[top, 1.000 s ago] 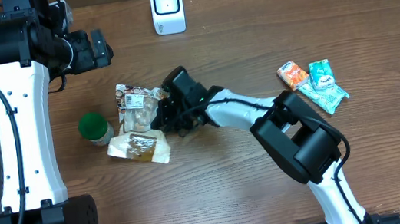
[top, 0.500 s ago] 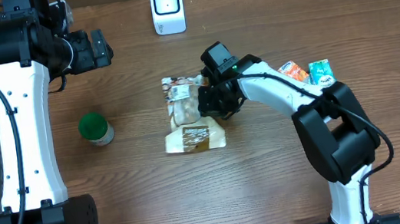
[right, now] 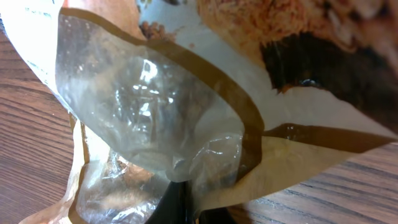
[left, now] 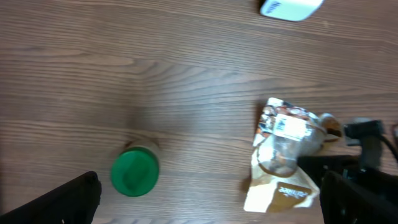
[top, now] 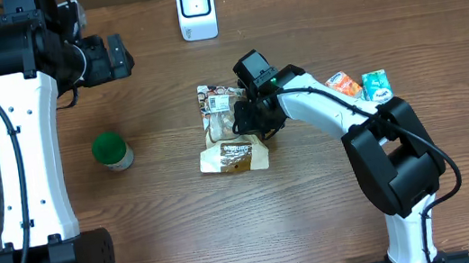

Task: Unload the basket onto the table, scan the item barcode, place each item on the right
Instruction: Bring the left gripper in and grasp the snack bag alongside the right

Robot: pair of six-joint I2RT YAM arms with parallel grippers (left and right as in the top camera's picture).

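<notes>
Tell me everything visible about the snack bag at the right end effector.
The snack bag is a crinkled tan-and-white plastic pouch with a clear window showing food and a white label at its far end. It is at the middle of the table, its right edge pinched by the shut right end effector.

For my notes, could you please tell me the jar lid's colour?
The jar lid is green; left wrist view shows it best.

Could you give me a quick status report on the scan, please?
Right gripper shut on snack bag, short of scanner. Left gripper open, empty. Nothing between bag and scanner.
</notes>
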